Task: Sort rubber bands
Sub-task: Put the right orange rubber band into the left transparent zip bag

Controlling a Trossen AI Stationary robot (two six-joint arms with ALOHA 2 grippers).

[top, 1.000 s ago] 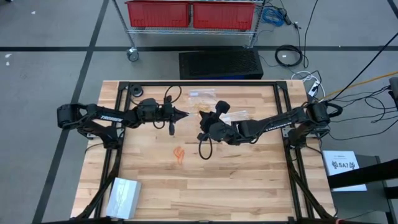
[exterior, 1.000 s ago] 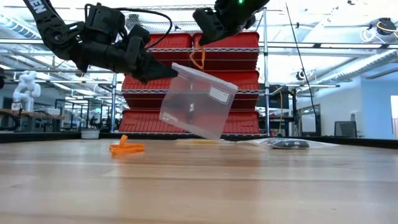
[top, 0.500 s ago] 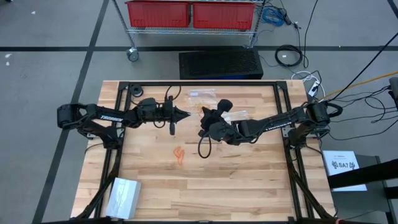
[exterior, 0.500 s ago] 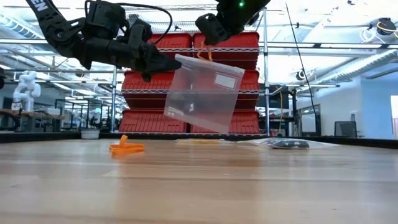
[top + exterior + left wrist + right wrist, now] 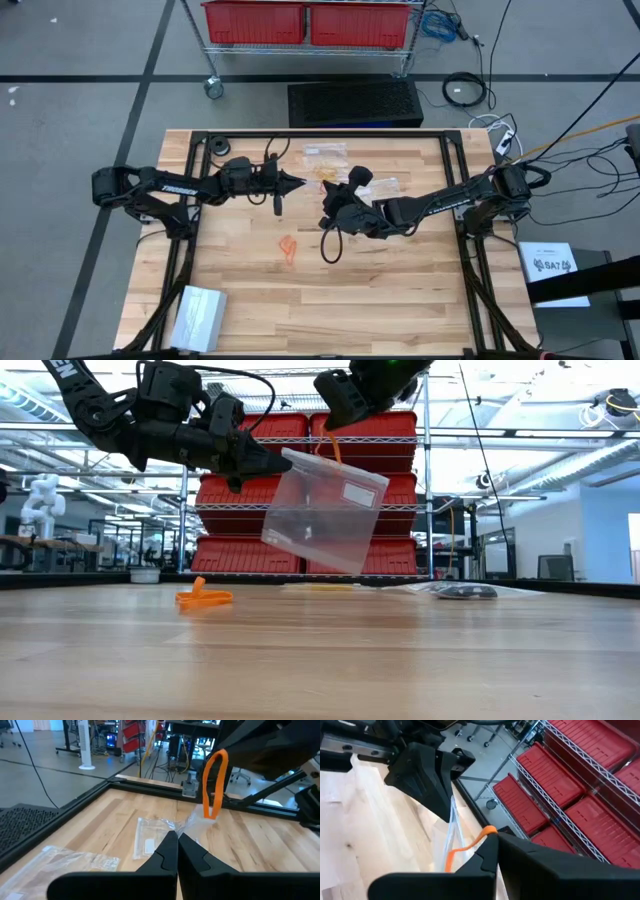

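Orange rubber band (image 5: 214, 785), a thin loop, dangles from the right gripper's (image 5: 335, 412) closed jaws above the clear plastic bag (image 5: 322, 510) pinched shut by the left gripper (image 5: 268, 462). The high and low views show more orange bands (image 5: 204, 597) on the table (image 5: 320, 660).

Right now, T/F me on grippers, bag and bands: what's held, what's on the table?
1. The left gripper holds the clear bag in the air. True.
2. The right gripper is open and empty. False: it is shut on an orange rubber band.
3. That band hangs at the bag's top edge. True.
4. No orange bands remain on the table. False: a small orange cluster lies there.
5. The held bag rests on the table. False: it hangs clear above it.
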